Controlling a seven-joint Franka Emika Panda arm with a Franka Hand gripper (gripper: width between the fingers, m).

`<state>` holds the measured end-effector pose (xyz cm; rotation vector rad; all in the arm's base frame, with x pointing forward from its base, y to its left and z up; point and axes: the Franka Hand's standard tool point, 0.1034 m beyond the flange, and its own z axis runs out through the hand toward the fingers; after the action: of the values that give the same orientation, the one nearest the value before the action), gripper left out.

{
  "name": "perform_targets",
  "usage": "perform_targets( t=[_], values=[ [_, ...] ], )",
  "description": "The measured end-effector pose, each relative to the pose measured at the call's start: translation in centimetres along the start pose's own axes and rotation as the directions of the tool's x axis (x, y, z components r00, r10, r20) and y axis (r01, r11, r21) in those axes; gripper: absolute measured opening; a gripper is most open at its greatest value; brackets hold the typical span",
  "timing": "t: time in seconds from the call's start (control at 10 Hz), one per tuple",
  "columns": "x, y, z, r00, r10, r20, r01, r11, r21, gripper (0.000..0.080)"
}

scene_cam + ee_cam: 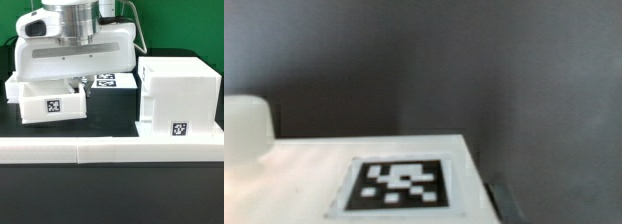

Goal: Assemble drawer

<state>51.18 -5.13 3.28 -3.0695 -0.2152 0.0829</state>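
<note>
The tall white drawer case [178, 92] stands at the exterior view's right, with a tag low on its front. A small white tray [50, 102] with a tag on its front wall lies at the left. My gripper [76, 88] is down at the tray's right side wall. Its fingers are mostly hidden by the hand and the tray, but they are nearly shut. The wrist view shows a white flat part with a tag [402, 186] and a rounded white shape [242, 125] at its edge. No fingertips show there.
A long low white rail [110, 148] runs along the front of the dark table. The marker board [113, 80] lies behind, between the tray and the case. Another white piece [12, 86] shows at the far left, behind the tray.
</note>
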Motion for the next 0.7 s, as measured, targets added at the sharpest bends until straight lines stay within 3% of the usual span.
perform_targets(
  t=[0.3, 0.4, 0.7],
  values=[
    [-0.1, 0.1, 0.2, 0.992, -0.129, 0.004, 0.129, 0.992, -0.001, 0.0042],
    [-0.2, 0.0, 0.4, 0.959, -0.283, 0.01, 0.284, 0.959, -0.016, 0.0042],
    [0.6, -1.1, 0.2, 0.771, -0.636, 0.033, 0.637, 0.771, -0.024, 0.0042]
  ],
)
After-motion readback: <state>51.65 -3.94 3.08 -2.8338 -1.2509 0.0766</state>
